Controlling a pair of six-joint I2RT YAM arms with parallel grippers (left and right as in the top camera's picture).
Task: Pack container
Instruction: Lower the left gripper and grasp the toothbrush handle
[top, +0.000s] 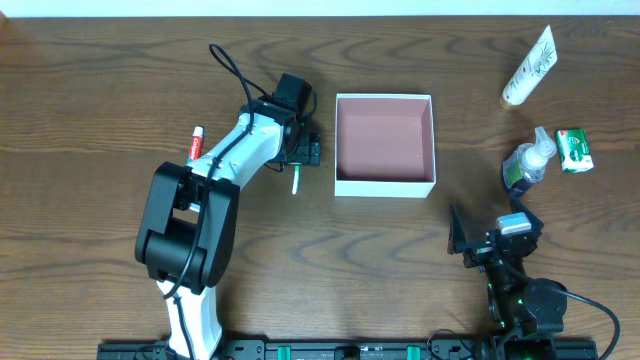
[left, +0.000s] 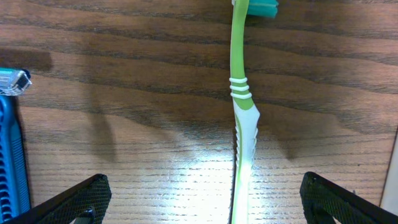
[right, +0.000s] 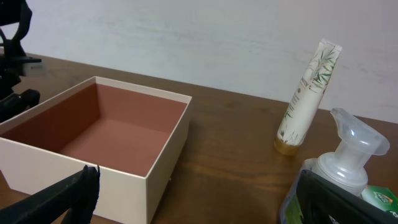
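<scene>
The container (top: 385, 187) is a square white box with a dusty-pink floor, in the middle of the table, with nothing in it. Left of it lies a green and white toothbrush (top: 296, 181). My left gripper (top: 306, 152) hovers over it, open. In the left wrist view the toothbrush (left: 242, 124) runs lengthwise between the spread fingers (left: 74, 199), touching neither. My right gripper (top: 490, 238) stands open near the front right, apart from everything. Its wrist view shows the container (right: 168, 155) ahead on the left.
A red and white toothpaste tube (top: 195, 143) lies left of the left arm. A blue ribbed object (left: 12, 155) lies left of the toothbrush. At the right are a cream tube (top: 528, 67), a clear pump bottle (top: 530, 160) and a green soap box (top: 574, 150).
</scene>
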